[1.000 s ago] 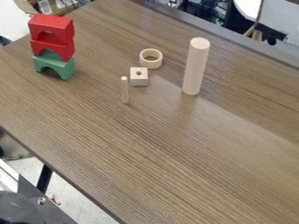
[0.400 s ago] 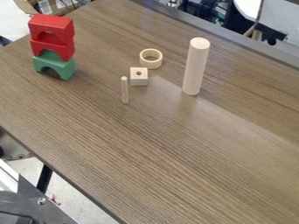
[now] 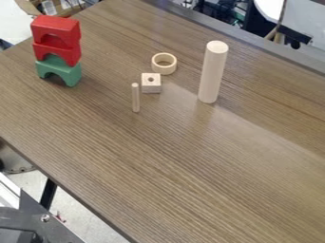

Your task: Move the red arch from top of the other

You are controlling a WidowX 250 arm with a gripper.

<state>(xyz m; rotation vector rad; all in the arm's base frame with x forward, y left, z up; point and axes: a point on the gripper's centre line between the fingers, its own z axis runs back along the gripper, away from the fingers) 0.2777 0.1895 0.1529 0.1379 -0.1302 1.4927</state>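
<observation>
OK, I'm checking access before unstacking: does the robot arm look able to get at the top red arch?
Probably: nothing rests on the top red arch, and the tall cylinder stands well apart from it. Actual reach I can't judge.

At the lower left corner sits a black part [image 3: 14, 235] that looks like a piece of the robot's body, dull-surfaced and blocky, with straight edges and a raised, darker outline along its top; its full form is cut off. Beside it lies a flat, dark grey plate [image 3: 33, 210] with a slanting edge and one round, silvery screw [image 3: 45, 218], though whether this plate belongs to the robot or to its mount cannot be told.
</observation>
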